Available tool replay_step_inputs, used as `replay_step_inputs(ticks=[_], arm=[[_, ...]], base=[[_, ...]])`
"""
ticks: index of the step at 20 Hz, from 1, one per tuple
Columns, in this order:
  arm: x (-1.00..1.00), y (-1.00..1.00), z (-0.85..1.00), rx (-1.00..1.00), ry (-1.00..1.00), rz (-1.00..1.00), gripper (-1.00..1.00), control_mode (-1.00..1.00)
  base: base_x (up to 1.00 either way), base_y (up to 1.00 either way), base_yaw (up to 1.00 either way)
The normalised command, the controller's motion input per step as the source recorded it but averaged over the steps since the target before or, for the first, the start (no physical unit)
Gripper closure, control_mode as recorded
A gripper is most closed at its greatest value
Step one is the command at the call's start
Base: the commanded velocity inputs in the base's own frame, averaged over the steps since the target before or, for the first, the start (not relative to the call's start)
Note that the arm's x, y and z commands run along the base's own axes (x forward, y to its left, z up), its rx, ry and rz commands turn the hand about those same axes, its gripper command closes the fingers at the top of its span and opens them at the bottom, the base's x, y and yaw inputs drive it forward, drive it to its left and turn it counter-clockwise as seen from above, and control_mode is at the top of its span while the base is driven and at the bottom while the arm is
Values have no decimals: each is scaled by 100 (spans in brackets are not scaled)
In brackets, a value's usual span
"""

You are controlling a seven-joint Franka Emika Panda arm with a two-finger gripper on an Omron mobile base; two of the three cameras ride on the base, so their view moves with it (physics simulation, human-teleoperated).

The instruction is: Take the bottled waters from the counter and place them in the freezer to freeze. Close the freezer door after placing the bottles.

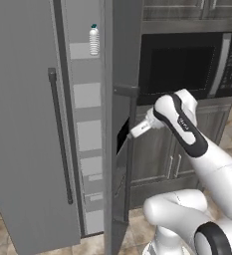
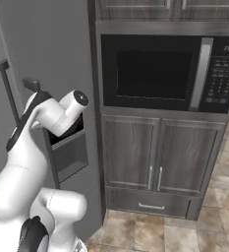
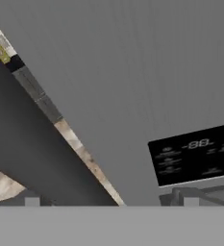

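One bottled water (image 1: 93, 40), clear with a teal cap, stands upright on a high shelf of the freezer (image 1: 86, 124). The fridge door (image 1: 23, 139), a plain grey panel with a long bar handle (image 1: 60, 139), stands closed at the left. My arm reaches to the open freezer door with the dispenser, and the hand is in plain sight in the left base view. In the hand view my gripper (image 3: 111, 202) is open with nothing between its fingertips (image 3: 31, 202), close to that door's face by the dispenser display (image 3: 195, 153). The counter is out of view.
A black built-in microwave (image 2: 155, 74) sits right of the fridge, over grey cabinet doors (image 2: 155, 152) and a drawer. The dispenser recess (image 2: 69, 152) faces the arm. Tiled floor (image 2: 150, 231) lies open to the right.
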Motion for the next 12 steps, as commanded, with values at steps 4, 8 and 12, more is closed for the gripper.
replay_step_inputs(ticks=[4, 8, 12], arm=[[19, 32, 0, 0, 0, -10, -100, -100], [18, 28, 0, 0, 0, -11, -100, -100], [17, 28, 0, 0, 0, -11, -100, -100]], base=[[0, 0, 0], [0, 0, 0], [0, 0, 0]])
